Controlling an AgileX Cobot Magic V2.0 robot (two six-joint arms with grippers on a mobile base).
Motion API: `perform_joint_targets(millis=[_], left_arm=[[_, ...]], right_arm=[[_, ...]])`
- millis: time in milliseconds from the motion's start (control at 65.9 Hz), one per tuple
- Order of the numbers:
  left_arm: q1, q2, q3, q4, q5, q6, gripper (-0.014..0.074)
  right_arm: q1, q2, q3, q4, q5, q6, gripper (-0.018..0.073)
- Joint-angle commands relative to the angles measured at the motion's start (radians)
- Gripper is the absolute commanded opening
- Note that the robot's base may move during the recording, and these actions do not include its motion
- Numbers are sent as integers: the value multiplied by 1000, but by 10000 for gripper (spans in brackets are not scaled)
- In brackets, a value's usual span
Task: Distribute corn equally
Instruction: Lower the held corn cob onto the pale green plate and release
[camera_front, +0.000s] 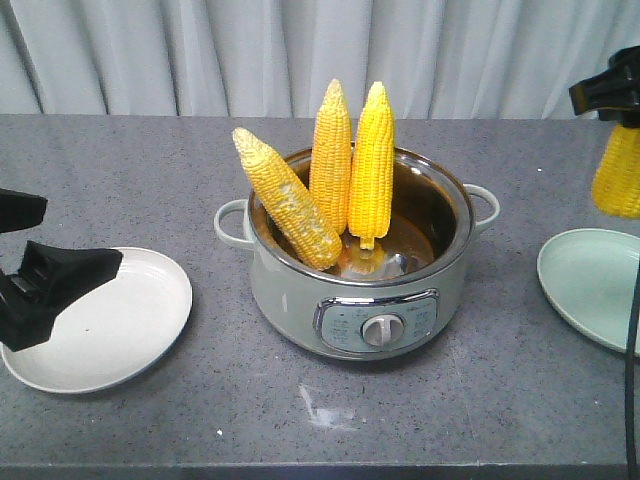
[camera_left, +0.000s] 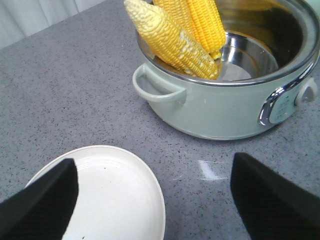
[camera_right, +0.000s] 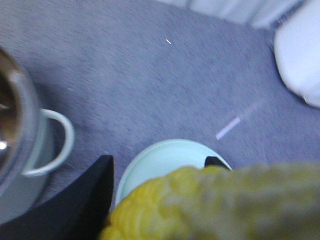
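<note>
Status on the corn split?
Left gripper open over white plate. Right gripper shut on one cob above green plate. Three cobs standing in pot. Nothing in the way.

A grey speckled table (camera_front: 150, 180) is carrying three things, each well apart from the others. A white plate (camera_front: 150, 300) is lying at the near left, a pale green pot (camera_front: 300, 310) is standing in the middle, and a pale green plate (camera_front: 585, 275) is lying at the right. A whitish scuff (camera_front: 322, 410) is showing on the near side of the pot.
</note>
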Motion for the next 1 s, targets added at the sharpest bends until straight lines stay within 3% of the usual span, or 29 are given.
perform_joint_targets(millis=[0,213,349,987], left_arm=[[-5,-4,-32,-24,-52,0,589],[-5,-4,-32,-25,-51,0,589],[-5,-4,-32,-25,-50,0,589],[-5,-4,-32,-25,-34,0,589]], right_arm=[[-83,2,-31,34,-20,-30,246],[-258,89,-31,172,51,-103,246],[-320,156,-31,204,74,-126,246],[-330,398,-31,210,46,-166,246]])
